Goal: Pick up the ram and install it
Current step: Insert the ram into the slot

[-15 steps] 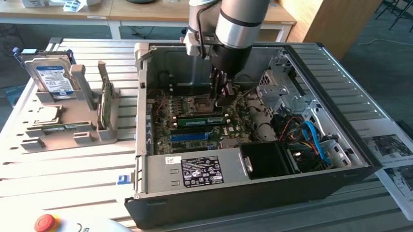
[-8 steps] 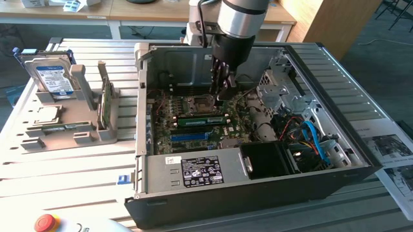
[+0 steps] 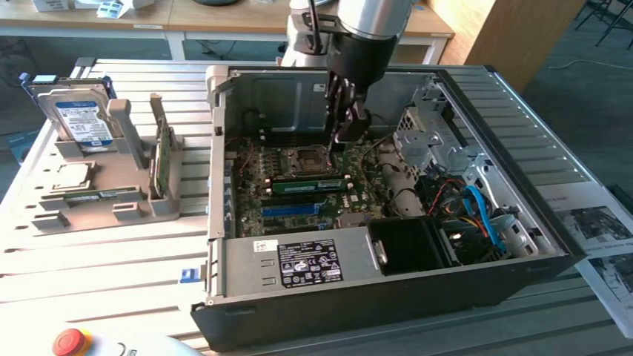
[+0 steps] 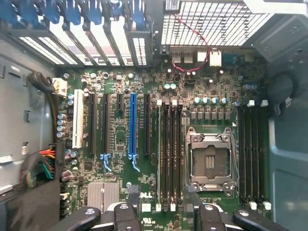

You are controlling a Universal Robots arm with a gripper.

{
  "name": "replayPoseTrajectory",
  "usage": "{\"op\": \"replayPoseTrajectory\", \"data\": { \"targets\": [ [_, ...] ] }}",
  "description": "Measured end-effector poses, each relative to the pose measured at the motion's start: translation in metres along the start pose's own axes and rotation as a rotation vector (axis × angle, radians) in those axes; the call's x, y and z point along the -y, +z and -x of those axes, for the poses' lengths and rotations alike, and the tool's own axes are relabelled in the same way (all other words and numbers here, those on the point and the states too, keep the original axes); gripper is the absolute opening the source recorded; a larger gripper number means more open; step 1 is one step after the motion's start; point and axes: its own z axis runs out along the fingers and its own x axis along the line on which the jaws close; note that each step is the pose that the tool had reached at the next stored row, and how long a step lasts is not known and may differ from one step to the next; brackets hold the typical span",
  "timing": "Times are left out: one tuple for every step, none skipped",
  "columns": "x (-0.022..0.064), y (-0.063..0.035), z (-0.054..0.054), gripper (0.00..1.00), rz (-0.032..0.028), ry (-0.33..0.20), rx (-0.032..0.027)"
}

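One ram (image 3: 308, 185): standing on the motherboard (image 3: 255, 199), probably handling light, stiff, fragile.
Hold: pinching its flat faces.
Gripper (image 3: 346, 135): hanging apart, carrying nothing.

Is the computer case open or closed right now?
Open: the computer case has no side panel on, and the motherboard inside lies exposed.

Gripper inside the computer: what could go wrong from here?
1. The gripper hangs open and empty, close above the motherboard. If it dropped, it might scrape the bare CPU socket or the memory slots.
2. Loose cables lie to the exterior view's right of it. A sideways swing could snag them.
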Motion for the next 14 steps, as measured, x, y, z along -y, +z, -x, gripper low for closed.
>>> {"op": "replayPoseTrajectory", "data": {
  "targets": [
    [-0.0001,-0.0021,0.000,0.49,0.0004,0.000,-0.0004],
    [-0.0002,-0.0039,0.000,0.49,0.0008,0.000,-0.0008],
    [-0.0002,-0.0057,0.000,0.49,0.0013,0.000,-0.0013],
    [-0.0003,-0.0075,0.000,0.49,0.0017,0.000,-0.0017],
    [-0.0004,-0.0093,0.000,0.49,0.0022,0.000,-0.0022],
    [-0.0004,-0.0110,0.000,0.49,0.0026,0.000,-0.0024],
    [-0.0005,-0.0128,0.000,0.49,0.0029,0.000,-0.0027],
    [-0.0006,-0.0145,0.000,0.49,0.0033,0.000,-0.0030],
    [-0.0007,-0.0163,0.000,0.49,0.0035,0.000,-0.0033],
    [-0.0007,-0.0181,0.000,0.49,0.0039,0.000,-0.0034],
    [-0.0008,-0.0199,0.000,0.49,0.0040,0.000,-0.0036],
    [-0.0009,-0.0218,0.000,0.49,0.0042,0.000,-0.0039],
    [-0.0010,-0.0233,0.000,0.49,0.0045,0.000,-0.0044],
    [-0.0011,-0.0244,0.000,0.49,0.0046,0.000,-0.0047]
  ]
}}
